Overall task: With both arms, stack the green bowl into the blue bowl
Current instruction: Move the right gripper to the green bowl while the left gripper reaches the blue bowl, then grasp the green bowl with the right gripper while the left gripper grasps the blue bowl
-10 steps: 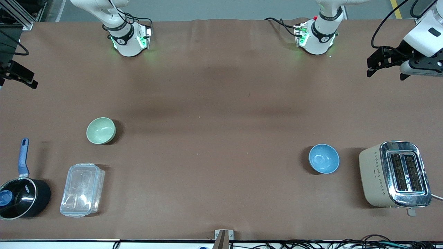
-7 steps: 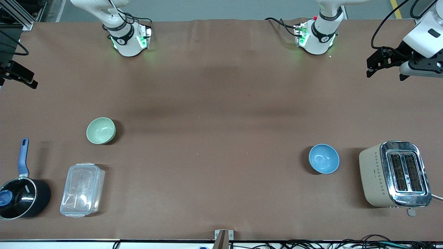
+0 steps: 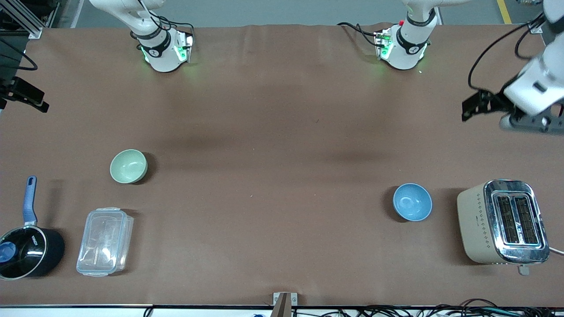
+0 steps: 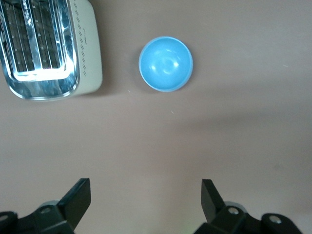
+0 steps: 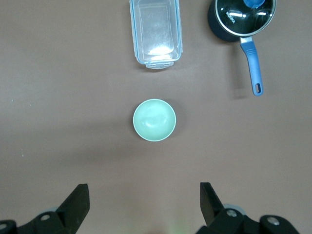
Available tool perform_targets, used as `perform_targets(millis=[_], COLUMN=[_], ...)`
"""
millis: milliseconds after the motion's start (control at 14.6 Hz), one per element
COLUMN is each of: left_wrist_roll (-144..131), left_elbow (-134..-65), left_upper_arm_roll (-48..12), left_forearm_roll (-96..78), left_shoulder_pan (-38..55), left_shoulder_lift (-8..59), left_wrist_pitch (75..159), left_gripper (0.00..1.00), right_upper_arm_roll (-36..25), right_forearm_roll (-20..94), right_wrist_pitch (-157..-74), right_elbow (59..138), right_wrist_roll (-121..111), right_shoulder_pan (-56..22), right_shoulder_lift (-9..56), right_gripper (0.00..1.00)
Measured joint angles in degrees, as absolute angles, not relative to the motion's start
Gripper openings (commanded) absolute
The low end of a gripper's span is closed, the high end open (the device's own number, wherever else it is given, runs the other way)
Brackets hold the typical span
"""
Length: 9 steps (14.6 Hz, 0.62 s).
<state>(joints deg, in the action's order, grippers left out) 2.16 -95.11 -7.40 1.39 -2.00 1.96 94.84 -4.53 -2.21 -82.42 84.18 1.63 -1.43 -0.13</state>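
The green bowl [image 3: 128,166] sits upright and empty on the brown table toward the right arm's end; it also shows in the right wrist view [image 5: 154,120]. The blue bowl [image 3: 412,202] sits upright and empty toward the left arm's end, beside the toaster; it also shows in the left wrist view [image 4: 165,64]. My left gripper [image 3: 475,106] is high over bare table at the left arm's end, open and empty [image 4: 146,202]. My right gripper [image 3: 28,97] is high over the table's edge at the right arm's end, open and empty [image 5: 145,204].
A cream and chrome toaster [image 3: 502,221] stands beside the blue bowl at the left arm's end. A clear lidded container [image 3: 105,241] and a black saucepan with a blue handle [image 3: 27,246] lie nearer the front camera than the green bowl.
My left arm's hand has dropped lower in the front view, over the table at its own end. The right arm and both bowls have not moved.
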Motion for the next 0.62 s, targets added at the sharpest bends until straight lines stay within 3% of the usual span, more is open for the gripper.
perform_targets(millis=[205,615], left_wrist_roll=[1.19,-1.22], left_elbow=[-97.66,-103.76], left_upper_arm_roll=[-7.33,-7.32], left_forearm_roll=[1.99,2.01], left_shoulder_pan=[-3.06,-3.22], left_shoulder_lift=[8.15,18.72], left_wrist_pitch=[104.32,121.63], left_gripper=[1.0,1.0], right_upper_arm_roll=[-5.25,-6.63], right_forearm_roll=[-2.21,-2.22], right_wrist_pitch=[-87.64,-114.71], right_elbow=[90.9,115.08], right_wrist_roll=[1.2,-1.2], right_shoulder_pan=[-0.63,0.54], right_shoulder_lift=[0.28,2.18], right_gripper=[1.0,1.0])
